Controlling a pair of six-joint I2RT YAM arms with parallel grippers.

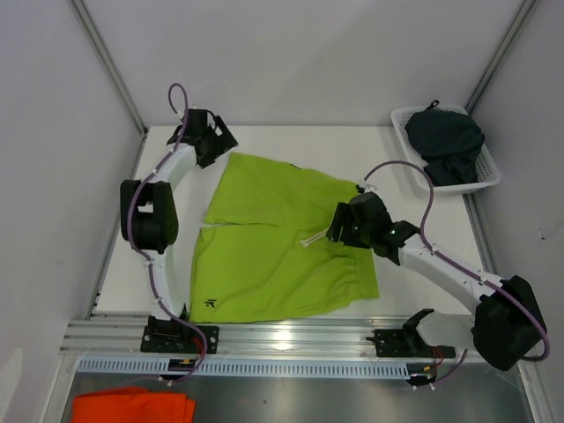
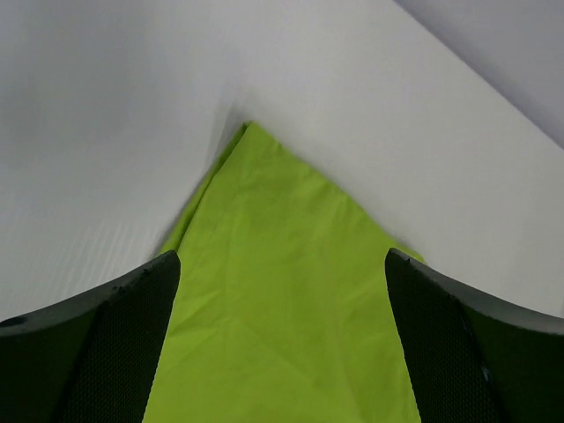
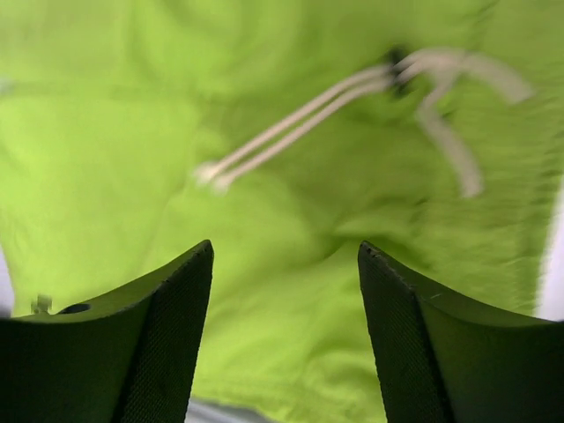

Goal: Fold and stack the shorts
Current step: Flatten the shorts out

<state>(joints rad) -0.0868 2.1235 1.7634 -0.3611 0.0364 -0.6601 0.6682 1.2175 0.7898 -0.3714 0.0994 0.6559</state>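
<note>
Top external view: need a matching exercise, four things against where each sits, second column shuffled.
Column A
1. lime green shorts
2. dark shorts
3. orange cloth
4. left end effector

Column B
a. inside the white basket, far right
b. open, at the far left corner of the green fabric
c. spread flat, centre of view
d. bottom-left edge of the view

Pairs: 1-c, 2-a, 3-d, 4-b
</note>
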